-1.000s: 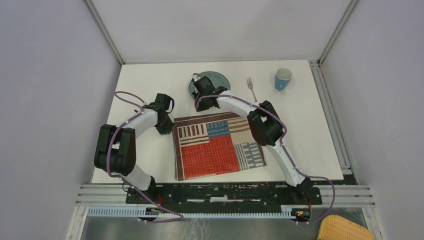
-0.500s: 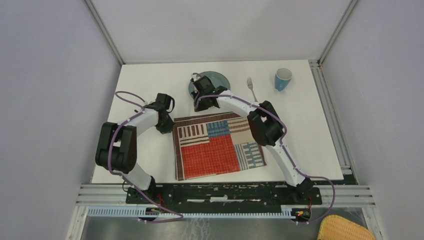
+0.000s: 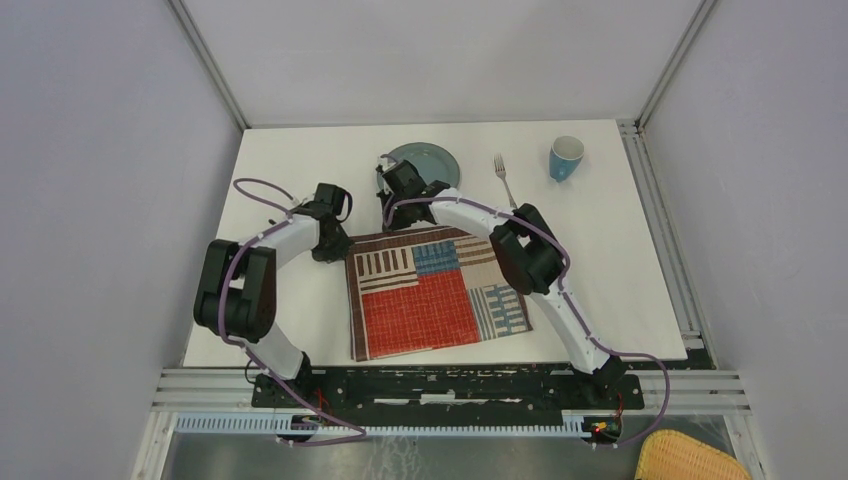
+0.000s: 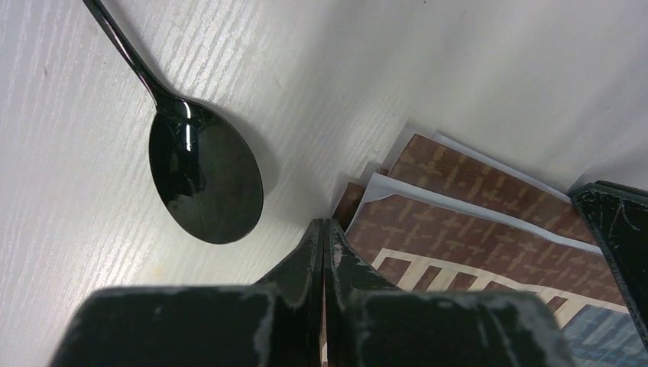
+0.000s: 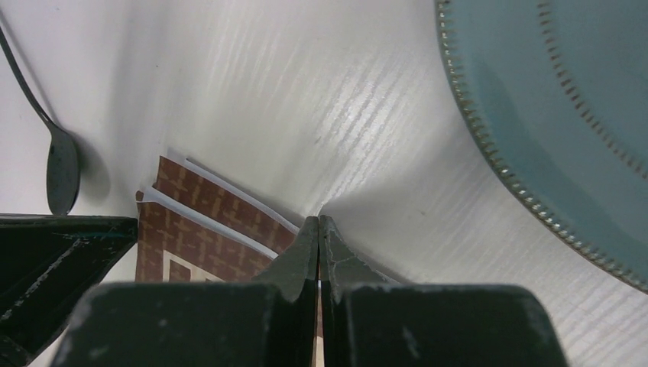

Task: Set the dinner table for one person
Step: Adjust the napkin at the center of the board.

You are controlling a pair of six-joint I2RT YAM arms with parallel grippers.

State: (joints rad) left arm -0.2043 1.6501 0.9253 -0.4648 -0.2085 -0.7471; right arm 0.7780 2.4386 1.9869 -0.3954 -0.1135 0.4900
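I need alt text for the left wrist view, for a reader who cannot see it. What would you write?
The left pincer, shut, has its tips at the corner of a brown patterned placemat on the white dinner table. A dark spoon lies on the table close by, apart from the cloth.

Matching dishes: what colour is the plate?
Dusty teal-blue plate, clearest in the right wrist view.
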